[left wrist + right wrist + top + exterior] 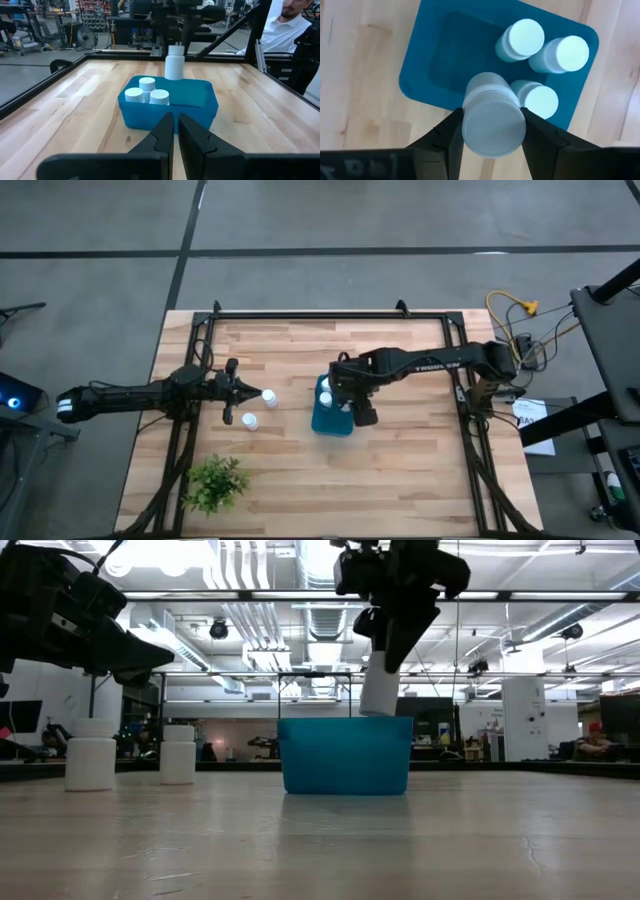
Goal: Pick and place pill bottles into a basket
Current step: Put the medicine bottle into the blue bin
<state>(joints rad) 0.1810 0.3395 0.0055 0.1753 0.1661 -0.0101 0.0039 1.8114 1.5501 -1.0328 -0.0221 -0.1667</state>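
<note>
The teal-blue basket [332,418] stands at mid-table with three white pill bottles [522,39] upright in it. My right gripper [493,131] hangs over it, shut on a fourth pill bottle [380,690] whose bottom is just above the basket's rim [345,721]. Two more pill bottles [269,396] [250,421] stand on their bases on the wood, left of the basket. My left gripper [175,135] is shut and empty, held level above those two and pointing at the basket. My right gripper pinches the bottle's upper end at the cap [493,125] between its two fingers [447,135], one on each side. The fingers come from above, pointing steeply down. The bottle hangs below them, slightly tilted, clear of the basket and of the bottles in it.
A small green plant [215,483] stands near the table's front left. A black frame rail [330,315] runs along the table's edges. Bare wood lies right of and in front of the basket. A person in a white shirt [290,30] sits beyond the table's right side.
</note>
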